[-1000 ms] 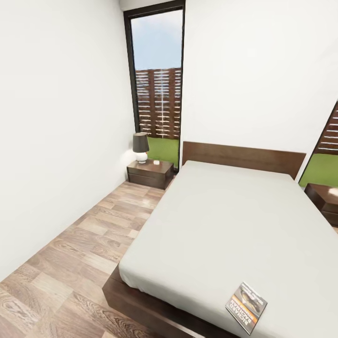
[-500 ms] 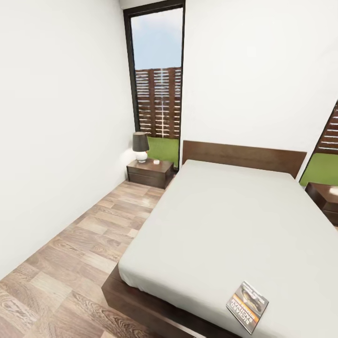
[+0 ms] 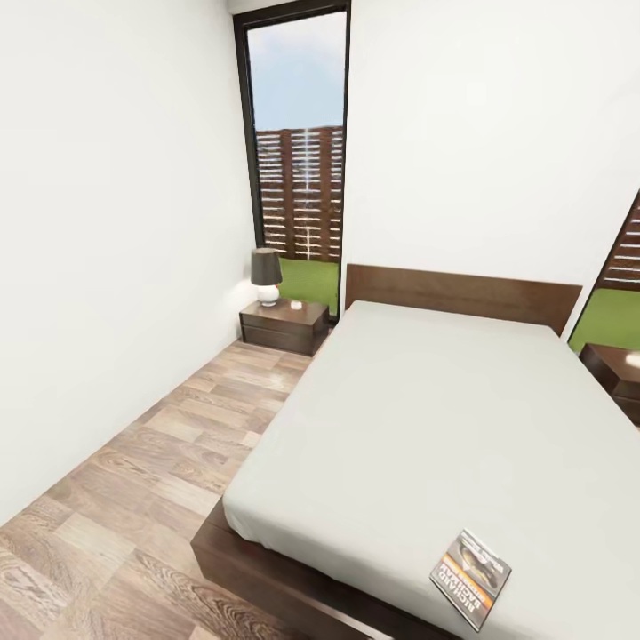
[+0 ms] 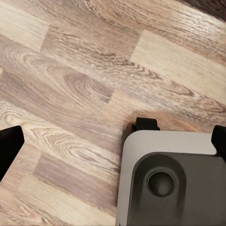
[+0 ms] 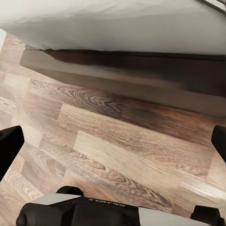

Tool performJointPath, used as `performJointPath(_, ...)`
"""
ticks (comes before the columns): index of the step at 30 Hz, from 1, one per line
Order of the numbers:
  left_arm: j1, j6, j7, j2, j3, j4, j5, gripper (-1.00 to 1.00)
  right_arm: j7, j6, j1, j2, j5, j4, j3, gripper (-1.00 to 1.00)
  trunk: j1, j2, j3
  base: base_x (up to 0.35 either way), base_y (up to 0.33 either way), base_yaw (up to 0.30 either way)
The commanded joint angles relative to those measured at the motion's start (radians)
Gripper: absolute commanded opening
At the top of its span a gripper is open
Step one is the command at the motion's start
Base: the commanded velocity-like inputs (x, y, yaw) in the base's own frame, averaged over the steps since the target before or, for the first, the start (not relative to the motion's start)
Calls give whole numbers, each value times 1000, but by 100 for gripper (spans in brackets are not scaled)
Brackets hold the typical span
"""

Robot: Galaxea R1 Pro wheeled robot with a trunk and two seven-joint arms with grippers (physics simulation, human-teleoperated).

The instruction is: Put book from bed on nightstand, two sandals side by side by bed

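The book (image 3: 471,580) lies flat on the bed (image 3: 427,418), near the mattress's foot edge, with its dark cover and orange band facing up. One nightstand (image 3: 284,324) stands left of the headboard, and part of another nightstand (image 3: 618,373) shows at the right edge. The sandals are out of view. My left gripper (image 4: 113,143) hangs open over the wood floor above my own base (image 4: 169,183). My right gripper (image 5: 113,143) is open too, over the floor beside the bed's dark frame (image 5: 141,80). Neither holds anything.
A grey-shaded lamp (image 3: 266,276) and a small pale object stand on the left nightstand. A tall window (image 3: 300,160) is behind it. A strip of wood floor (image 3: 160,480) runs between the white left wall and the bed.
The whole head view has shifted slightly, so the camera has moved. The book and furniture have not moved in the room.
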Motion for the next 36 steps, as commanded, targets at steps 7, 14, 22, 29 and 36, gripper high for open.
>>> performJointPath(7, 0, -2, 4, 0, -8, 0, 6, 100, 1, -7, -1, -1, 11, 8, -9, 100, 27, -50, -23, 0, 0, 0)
performJointPath(14, 0, -2, 4, 0, -8, 0, 6, 100, 1, -7, -1, -1, 11, 10, -10, 100, 54, -99, -45, 0, 0, 0)
performJointPath(22, 0, -2, 4, 0, -8, 0, 6, 100, 1, -7, -1, -1, 11, 10, -10, 100, 84, -155, -70, 0, 0, 0)
performJointPath(29, 0, -2, 4, 0, -8, 0, 6, 100, 1, -7, -1, -1, 12, 11, -10, 100, 111, -204, -92, 0, 0, 0)
performJointPath(36, 0, -2, 4, 0, -9, 0, 6, 100, 1, -7, -1, -1, 12, 11, -10, 100, 138, -253, -114, 0, 0, 0)
